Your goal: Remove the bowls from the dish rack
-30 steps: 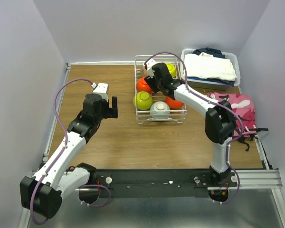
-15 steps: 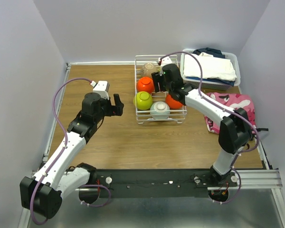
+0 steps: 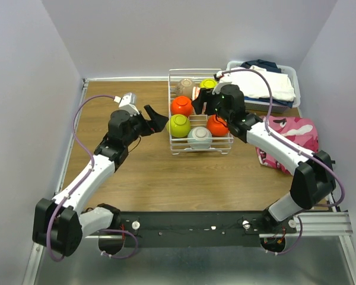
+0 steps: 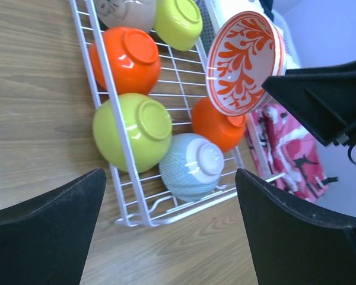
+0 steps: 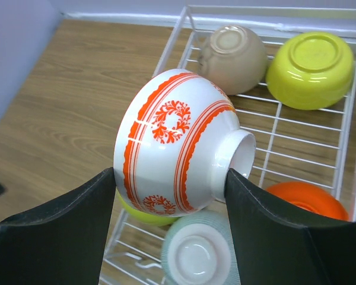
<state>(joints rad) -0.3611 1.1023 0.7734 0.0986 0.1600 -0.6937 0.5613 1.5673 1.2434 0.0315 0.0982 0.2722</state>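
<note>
The white wire dish rack [image 3: 200, 152] [image 4: 192, 209] stands at the middle back of the wooden table. My right gripper [image 3: 206, 102] [image 5: 169, 178] is shut on the white-and-red patterned bowl [image 5: 172, 142] [image 4: 243, 62], which hangs tipped on its side above the rack. Below it, upside down in the rack, lie two orange bowls [image 3: 181, 105] [image 3: 217, 126], two lime-green bowls [image 3: 178, 125] [image 3: 209, 84], a pale blue bowl [image 3: 199, 138] and a taupe bowl [image 3: 186, 85]. My left gripper [image 3: 157, 116] [image 4: 170, 178] is open and empty, just left of the rack's near corner.
A grey bin of folded clothes [image 3: 262, 86] sits to the right of the rack, at the back. A pink camouflage bag [image 3: 288, 138] lies to the rack's right. Walls close the table at left, back and right.
My right gripper has carried the patterned bowl higher above the rack. My left gripper has swung right, closer to the rack.
</note>
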